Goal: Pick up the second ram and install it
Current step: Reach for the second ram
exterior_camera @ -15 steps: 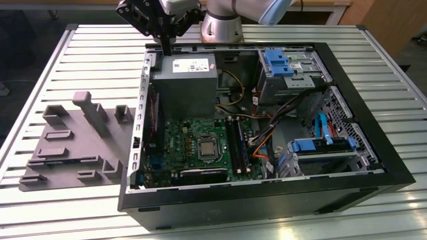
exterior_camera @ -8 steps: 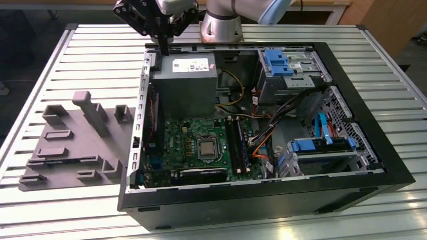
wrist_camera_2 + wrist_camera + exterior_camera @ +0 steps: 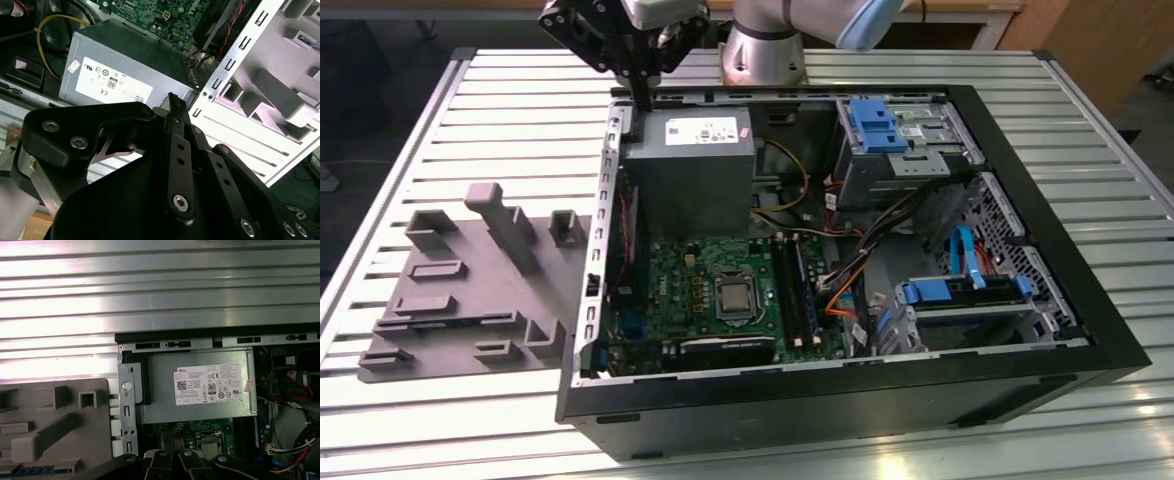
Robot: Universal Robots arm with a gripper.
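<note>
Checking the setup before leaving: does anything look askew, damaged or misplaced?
Nothing stands out. The case lies open on the table, the tray flat beside it. The claw, shut, hangs by the power supply.

I see an open computer case (image 3: 854, 405) lying on the slatted metal table (image 3: 440, 440). Inside, a grey power supply (image 3: 691, 165) sits next to the green motherboard (image 3: 680, 275). A grey holder tray (image 3: 454, 310) lies just beside the case, on the exterior view's left.

Slatted table (image 3: 1067, 110): computer case (image 3: 854, 412), grey tray (image 3: 454, 300)
</note>
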